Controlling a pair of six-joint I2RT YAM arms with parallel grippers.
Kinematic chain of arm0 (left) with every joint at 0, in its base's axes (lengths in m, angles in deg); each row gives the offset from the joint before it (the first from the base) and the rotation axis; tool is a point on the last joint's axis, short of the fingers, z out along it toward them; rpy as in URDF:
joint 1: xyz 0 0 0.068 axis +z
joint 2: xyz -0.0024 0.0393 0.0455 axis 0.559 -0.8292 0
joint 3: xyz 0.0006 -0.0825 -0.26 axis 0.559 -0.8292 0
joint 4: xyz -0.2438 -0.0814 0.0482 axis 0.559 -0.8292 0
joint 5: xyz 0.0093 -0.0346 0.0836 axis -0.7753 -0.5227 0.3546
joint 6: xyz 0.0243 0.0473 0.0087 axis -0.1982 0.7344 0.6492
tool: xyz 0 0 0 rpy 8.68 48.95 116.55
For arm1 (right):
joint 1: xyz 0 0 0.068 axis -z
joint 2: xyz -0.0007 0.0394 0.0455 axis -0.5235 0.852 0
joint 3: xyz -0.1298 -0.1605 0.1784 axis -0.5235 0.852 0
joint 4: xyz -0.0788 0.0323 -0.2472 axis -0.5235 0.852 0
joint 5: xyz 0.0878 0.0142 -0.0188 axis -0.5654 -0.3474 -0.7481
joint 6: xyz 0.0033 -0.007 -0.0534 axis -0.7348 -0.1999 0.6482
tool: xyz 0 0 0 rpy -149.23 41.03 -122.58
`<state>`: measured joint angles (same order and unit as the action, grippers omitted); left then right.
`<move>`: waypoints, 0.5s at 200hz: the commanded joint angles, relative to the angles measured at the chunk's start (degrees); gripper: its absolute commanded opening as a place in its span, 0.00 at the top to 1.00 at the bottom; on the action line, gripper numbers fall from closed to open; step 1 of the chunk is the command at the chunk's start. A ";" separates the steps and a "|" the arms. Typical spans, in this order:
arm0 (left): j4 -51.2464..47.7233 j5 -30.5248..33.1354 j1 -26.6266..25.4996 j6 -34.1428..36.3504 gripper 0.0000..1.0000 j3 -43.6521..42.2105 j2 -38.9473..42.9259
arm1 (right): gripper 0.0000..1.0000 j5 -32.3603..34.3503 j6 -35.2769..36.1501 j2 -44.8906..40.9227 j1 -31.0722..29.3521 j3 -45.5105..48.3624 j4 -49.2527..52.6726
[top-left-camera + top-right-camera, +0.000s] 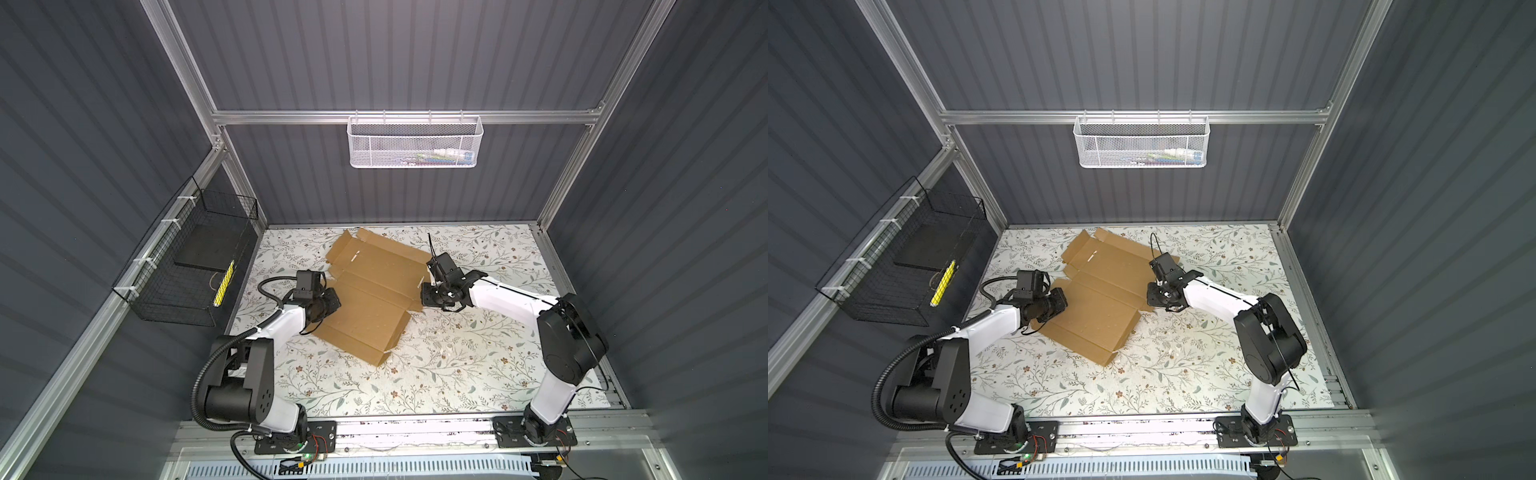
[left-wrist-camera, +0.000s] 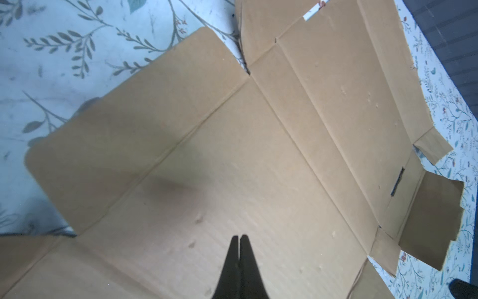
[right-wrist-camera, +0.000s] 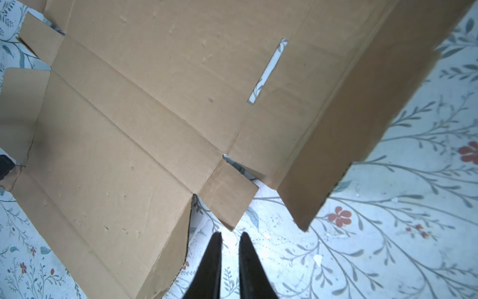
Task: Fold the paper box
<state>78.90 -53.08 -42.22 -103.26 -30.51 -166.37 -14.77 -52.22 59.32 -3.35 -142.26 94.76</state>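
The paper box (image 1: 370, 295) (image 1: 1100, 299) is a brown cardboard sheet lying opened out on the floral table, with creases, slots and side flaps. My left gripper (image 2: 239, 236) is shut with nothing in it, its tips just above the sheet's main panel (image 2: 232, 155); in both top views it sits over the sheet's left edge (image 1: 332, 303) (image 1: 1059, 307). My right gripper (image 3: 230, 234) stands narrowly open over bare table, just short of a small corner tab (image 3: 227, 196) on the sheet's right edge (image 1: 428, 295). A long flap (image 3: 336, 155) beside it tilts upward.
A white mesh basket (image 1: 415, 141) hangs on the back rail. A black wire basket (image 1: 187, 274) holding a dark slab and a yellow item is fixed to the left wall. The floral table (image 1: 457, 365) stretches in front of and right of the sheet.
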 commanded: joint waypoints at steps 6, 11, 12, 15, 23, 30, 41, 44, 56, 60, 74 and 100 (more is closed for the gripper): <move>-0.30 1.25 0.82 1.77 1.00 1.86 -2.44 | 0.82 1.12 0.09 1.36 0.02 -1.30 0.87; -0.13 1.29 1.01 1.75 1.00 1.90 -2.88 | 0.82 1.12 0.17 1.86 0.05 -1.72 0.89; -0.08 1.31 1.06 1.70 1.00 1.86 -2.97 | 0.82 1.14 0.13 2.01 0.08 -1.83 0.89; 0.03 1.33 1.17 1.78 1.00 1.90 -3.28 | 0.82 1.02 0.25 2.31 0.11 -2.23 0.89; 0.38 1.27 1.57 1.66 1.00 1.89 -4.00 | 0.82 0.82 0.44 3.16 0.18 -3.30 0.89; 0.72 1.25 1.76 1.61 1.00 1.81 -4.57 | 0.82 0.60 0.53 3.98 0.20 -4.31 0.89; 1.09 1.16 1.98 1.63 1.00 1.60 -5.33 | 0.82 0.31 0.78 5.34 0.29 -5.96 0.89; 1.23 1.16 1.99 1.60 1.00 1.53 -5.56 | 0.82 0.22 0.76 5.74 0.29 -6.35 0.89; 1.76 1.16 1.99 1.62 1.00 0.88 -5.99 | 0.82 -0.08 0.76 7.28 0.32 -8.20 0.89; 1.88 1.19 2.06 1.62 1.00 0.61 -6.05 | 0.82 -0.22 0.80 7.78 0.29 -8.82 0.89; 2.25 1.09 1.99 1.49 1.00 -0.20 -6.06 | 0.82 -0.66 0.72 9.52 0.29 -10.79 0.89; 3.30 0.33 1.99 1.09 1.00 -2.43 -5.28 | 0.82 -1.36 0.44 12.17 0.30 -13.54 0.89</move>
<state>81.19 -52.05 -40.51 -102.83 -30.71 -172.10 -15.40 -52.00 69.63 -3.28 -153.04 94.89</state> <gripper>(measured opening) 0.046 0.176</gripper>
